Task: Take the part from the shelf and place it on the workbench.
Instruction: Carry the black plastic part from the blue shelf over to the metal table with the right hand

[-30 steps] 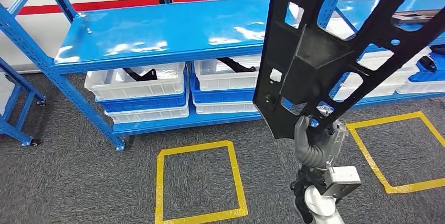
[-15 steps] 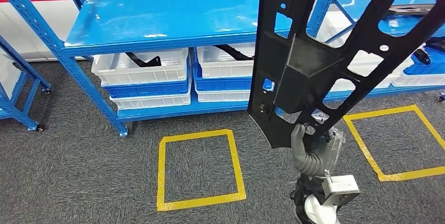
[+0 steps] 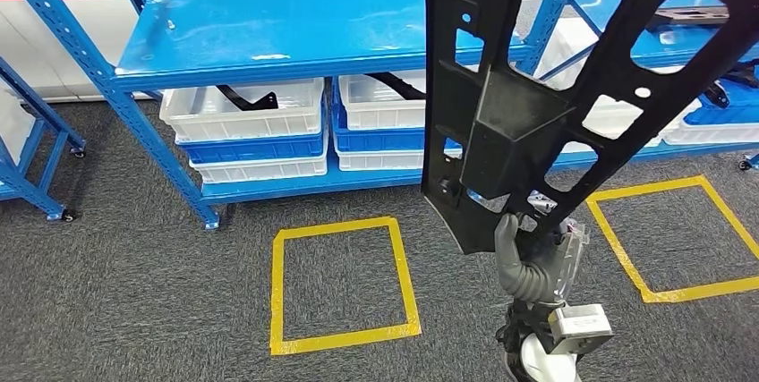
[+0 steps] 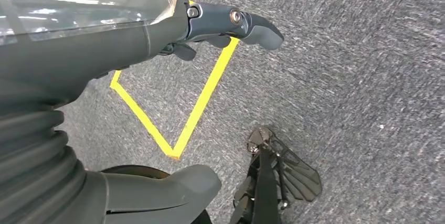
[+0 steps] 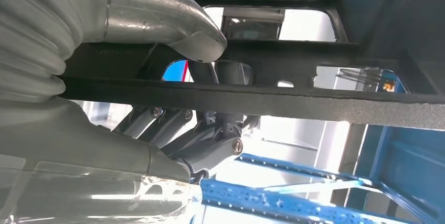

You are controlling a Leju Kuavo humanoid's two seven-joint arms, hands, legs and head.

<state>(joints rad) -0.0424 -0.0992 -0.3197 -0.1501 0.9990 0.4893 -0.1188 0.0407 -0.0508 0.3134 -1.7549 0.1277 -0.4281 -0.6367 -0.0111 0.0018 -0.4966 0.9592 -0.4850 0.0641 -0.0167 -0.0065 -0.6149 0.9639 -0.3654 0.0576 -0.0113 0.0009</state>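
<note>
1 part (image 3: 537,105), 2 yellow floor squares (image 3: 340,284)

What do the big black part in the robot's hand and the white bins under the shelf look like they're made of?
Black part: probably moulded plastic, matte, grainy edge in the right wrist view, moulded cut-outs. White bins: likely plastic, smooth, slightly translucent, with ribbed rims. Right hand holds the part.

Part (image 3: 537,105) — black moulded plastic, matt, finely grained along the edge. Shelf (image 3: 286,29) — blue painted metal, glossy, reflections carried on top. Bins (image 3: 246,118) of smooth white and blue plastic. Floor (image 3: 134,292): grey carpet, rough weave, marked with yellow tape (image 3: 340,284). Right hand (image 3: 524,261) covered in grey ribbed rubber-like sleeve.
</note>
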